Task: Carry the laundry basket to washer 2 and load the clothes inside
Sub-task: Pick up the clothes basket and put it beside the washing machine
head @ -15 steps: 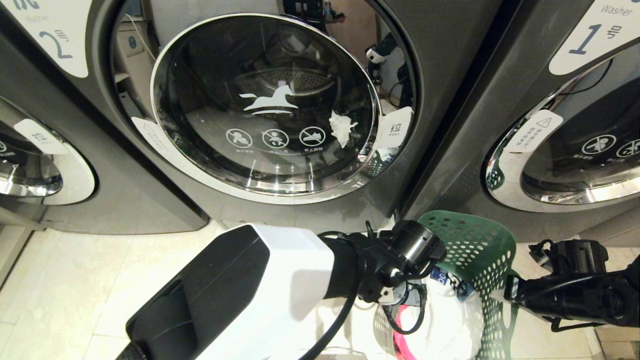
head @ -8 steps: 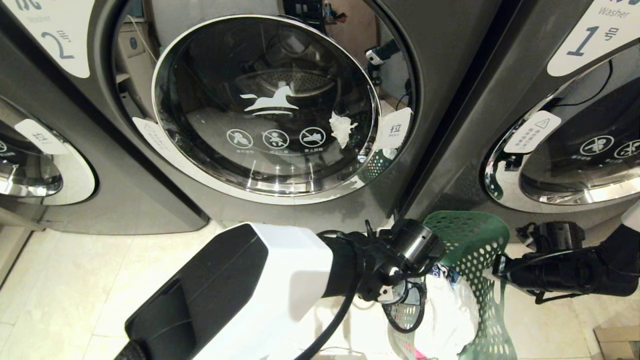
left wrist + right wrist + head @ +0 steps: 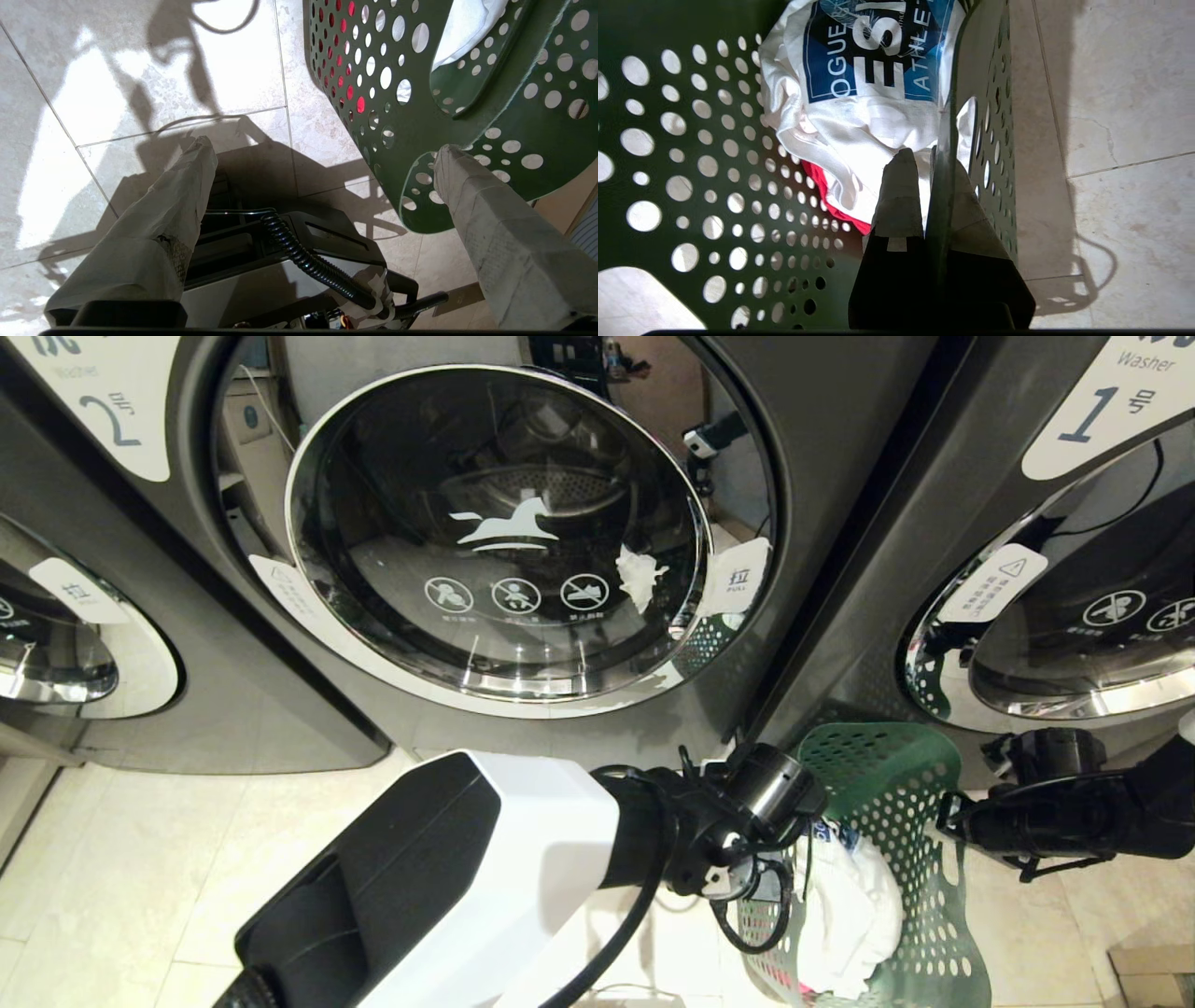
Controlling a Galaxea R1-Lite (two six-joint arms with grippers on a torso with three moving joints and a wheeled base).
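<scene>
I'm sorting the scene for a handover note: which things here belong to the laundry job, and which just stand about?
Job:
- laundry basket, its wall pinched by the right gripper
- clothes inside it
- washer 2, door shut
- left gripper, open beside the basket

Standing about:
- washer 1
- third washer

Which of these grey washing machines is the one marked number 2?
The middle one, washer 2: its white label with a blue 2 sits at its upper left. The machine on the right bears a 1.
</scene>
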